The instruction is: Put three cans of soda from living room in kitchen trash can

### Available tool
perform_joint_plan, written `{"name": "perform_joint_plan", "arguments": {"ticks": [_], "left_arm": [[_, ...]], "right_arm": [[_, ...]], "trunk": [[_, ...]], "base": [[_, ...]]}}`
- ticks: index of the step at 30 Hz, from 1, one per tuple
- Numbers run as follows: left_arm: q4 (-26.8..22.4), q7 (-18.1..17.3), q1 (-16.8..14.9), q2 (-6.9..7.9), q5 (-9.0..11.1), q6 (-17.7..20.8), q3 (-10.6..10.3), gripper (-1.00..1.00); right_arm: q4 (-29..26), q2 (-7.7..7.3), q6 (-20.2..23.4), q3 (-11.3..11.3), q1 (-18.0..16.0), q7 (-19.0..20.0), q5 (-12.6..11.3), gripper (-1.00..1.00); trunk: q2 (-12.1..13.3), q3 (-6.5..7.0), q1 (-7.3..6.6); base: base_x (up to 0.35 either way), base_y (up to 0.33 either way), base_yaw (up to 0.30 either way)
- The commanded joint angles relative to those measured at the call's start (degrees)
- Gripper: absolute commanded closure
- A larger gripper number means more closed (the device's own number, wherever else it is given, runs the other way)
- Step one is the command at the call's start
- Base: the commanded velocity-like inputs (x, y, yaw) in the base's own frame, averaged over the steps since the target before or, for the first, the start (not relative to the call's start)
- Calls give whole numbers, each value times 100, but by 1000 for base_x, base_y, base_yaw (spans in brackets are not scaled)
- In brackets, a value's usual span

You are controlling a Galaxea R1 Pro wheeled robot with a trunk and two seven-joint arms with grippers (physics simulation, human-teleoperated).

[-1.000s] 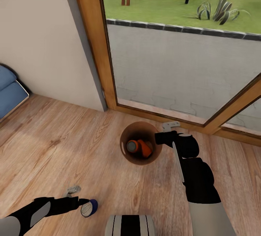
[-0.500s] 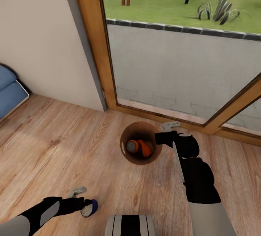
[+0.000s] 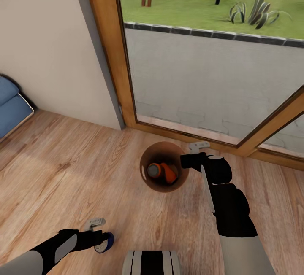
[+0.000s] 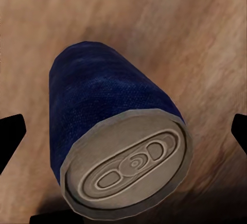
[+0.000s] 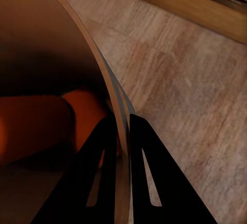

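Soda cans sit in two places. Two orange cans (image 3: 161,171) lie on their sides at the bottom of the trash can (image 3: 145,180), a round bin with a wood-coloured inside that stands on the wood-plank floor (image 3: 63,169) at the centre of the head view, just in front of the wood-framed glass door (image 3: 114,51). The dark blue can (image 3: 109,239) is at the lower left of that view, at the tip of the left claw (image 3: 101,241).

In the left wrist view the blue can (image 4: 116,144) lies tilted over the floor with its silvery top and pull tab facing the camera, and the two dark fingertips (image 4: 10,134) stand wide apart at either side of it, not touching its wall.

The right claw (image 3: 188,161) is at the bin's right rim in the head view. In the right wrist view its two fingers (image 5: 149,183) are pinched on the thin wall of the bin (image 5: 100,74), one inside and one outside, with an orange can (image 5: 36,126) lying just beyond the inner finger.

A blue sofa (image 3: 10,102) shows at the left edge of the head view, and grass and plants lie beyond the glass.
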Motion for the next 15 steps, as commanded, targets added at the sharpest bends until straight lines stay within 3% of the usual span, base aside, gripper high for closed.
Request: {"name": "perform_joint_plan", "arguments": {"ticks": [1,10,13,15], "left_arm": [[11,10,0,-6,1,-1,3,-100],[54,47,0,-13,6,4,9,-100],[15,470,0,-20,94,0,9,-100],[5,548,0,-21,163,1,9,-100]], "right_arm": [[-2,1,9,0,-1,25,-110,100],[-2,1,9,0,0,25,-112,100],[-2,1,9,0,-1,29,-112,100],[-2,1,9,0,0,31,-111,100]], "trunk": [[0,0,-1],[0,0,-1],[0,0,-1],[0,0,-1]], "base": [[0,0,0],[0,0,0],[0,0,0],[0,0,0]]}}
